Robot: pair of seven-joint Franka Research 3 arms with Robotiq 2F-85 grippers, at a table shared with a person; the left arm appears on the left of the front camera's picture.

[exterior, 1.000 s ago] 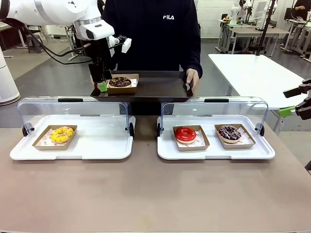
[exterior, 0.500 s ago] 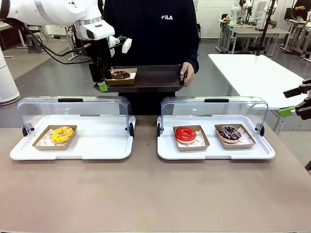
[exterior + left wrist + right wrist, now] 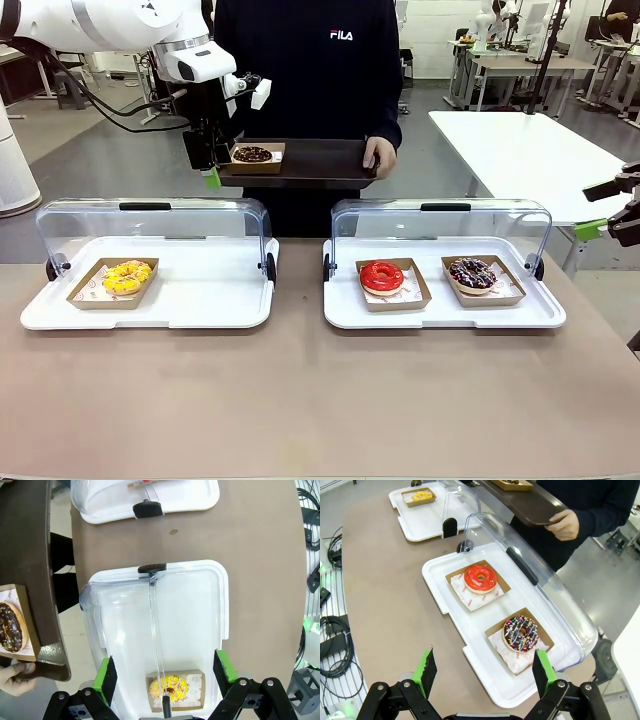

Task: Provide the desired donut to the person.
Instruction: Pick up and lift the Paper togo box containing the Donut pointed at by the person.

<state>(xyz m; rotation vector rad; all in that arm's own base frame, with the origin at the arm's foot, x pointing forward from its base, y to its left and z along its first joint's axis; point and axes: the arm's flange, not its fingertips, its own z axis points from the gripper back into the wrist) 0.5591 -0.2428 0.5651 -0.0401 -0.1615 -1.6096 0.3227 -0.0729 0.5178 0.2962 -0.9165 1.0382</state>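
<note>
The person [image 3: 310, 70] in a navy sweatshirt stands across the table holding a dark tray [image 3: 320, 160] with both hands. A chocolate donut [image 3: 252, 154] in a cardboard boat sits at the tray's left end; it also lies at the left edge of the left wrist view as the chocolate donut [image 3: 11, 627]. My left gripper [image 3: 208, 170] hangs just off the tray's left edge, apart from the boat. Its fingers [image 3: 106, 674] stand open with nothing between them. My right gripper [image 3: 612, 215] waits at the far right, and it is open and empty beyond the right case [image 3: 484, 672].
Two white display cases stand on the brown table with lids raised. The left case [image 3: 200, 300] holds a yellow donut [image 3: 125, 277]. The right case [image 3: 440, 312] holds a red glazed donut [image 3: 381, 276] and a sprinkled chocolate donut [image 3: 471, 272]. A white table [image 3: 520, 150] stands at the back right.
The person has raised the dark tray with the chocolate donut and levelled it nearer the chest. My left gripper has stayed beside its left edge. The right arm is still.
</note>
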